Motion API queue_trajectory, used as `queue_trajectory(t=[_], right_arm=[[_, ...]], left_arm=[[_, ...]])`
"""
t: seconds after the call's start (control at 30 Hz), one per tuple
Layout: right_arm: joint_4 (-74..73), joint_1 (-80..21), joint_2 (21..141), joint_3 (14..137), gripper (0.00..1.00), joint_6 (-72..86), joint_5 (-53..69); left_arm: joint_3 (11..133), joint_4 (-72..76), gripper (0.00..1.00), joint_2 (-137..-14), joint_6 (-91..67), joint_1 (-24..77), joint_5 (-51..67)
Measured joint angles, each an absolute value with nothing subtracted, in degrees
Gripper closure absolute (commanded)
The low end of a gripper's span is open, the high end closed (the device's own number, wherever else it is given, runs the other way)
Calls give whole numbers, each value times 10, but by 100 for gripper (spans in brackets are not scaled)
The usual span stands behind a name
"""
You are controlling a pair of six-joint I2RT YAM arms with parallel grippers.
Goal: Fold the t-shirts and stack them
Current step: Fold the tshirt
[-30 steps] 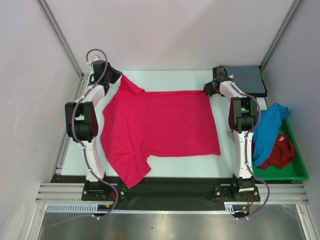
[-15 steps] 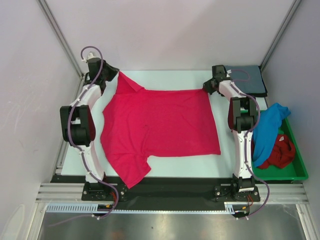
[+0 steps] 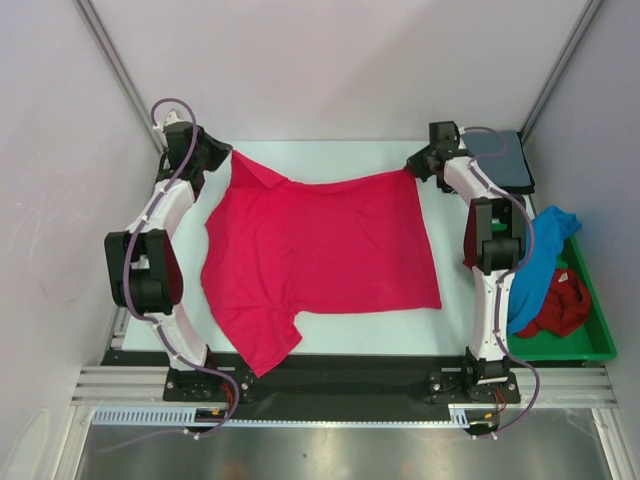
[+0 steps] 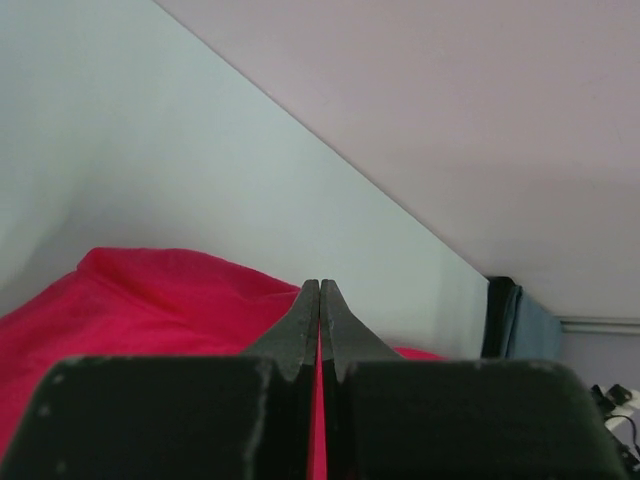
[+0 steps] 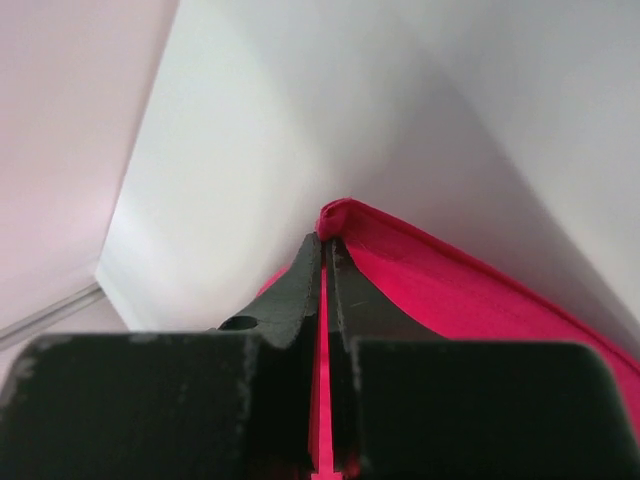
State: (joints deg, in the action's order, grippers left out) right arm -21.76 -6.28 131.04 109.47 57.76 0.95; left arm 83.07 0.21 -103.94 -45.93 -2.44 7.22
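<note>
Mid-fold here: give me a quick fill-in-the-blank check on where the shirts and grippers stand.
1. The left gripper and the right gripper are each ___ on the far edge of the pink-red shirt.
2. The green tray holds ___ shirts: the bright blue shirt and the darker red shirt.
3. The folded grey-blue shirt lies at the far ___ corner of the table.

Missing words: shut; two; right.
</note>
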Motion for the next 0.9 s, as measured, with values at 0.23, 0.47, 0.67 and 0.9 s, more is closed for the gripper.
queue_trajectory(t=[0.23,0.47,0.67,0.9], right_arm=[[-208,-62,1240,1038,100,569,19],[-202,-61,1202,961,100,567,30],[-194,-61,1172,894,100,564,40],[-186,-61,1131,848,100,554,46]], left_arm=[[797,-21,100,-1010,-458,-25,63],[759,-43,100,-947,-453,-34,62],[680,-53,100,-868,-444,-38,61],[605,-72,100,-799,-429,-39,62]])
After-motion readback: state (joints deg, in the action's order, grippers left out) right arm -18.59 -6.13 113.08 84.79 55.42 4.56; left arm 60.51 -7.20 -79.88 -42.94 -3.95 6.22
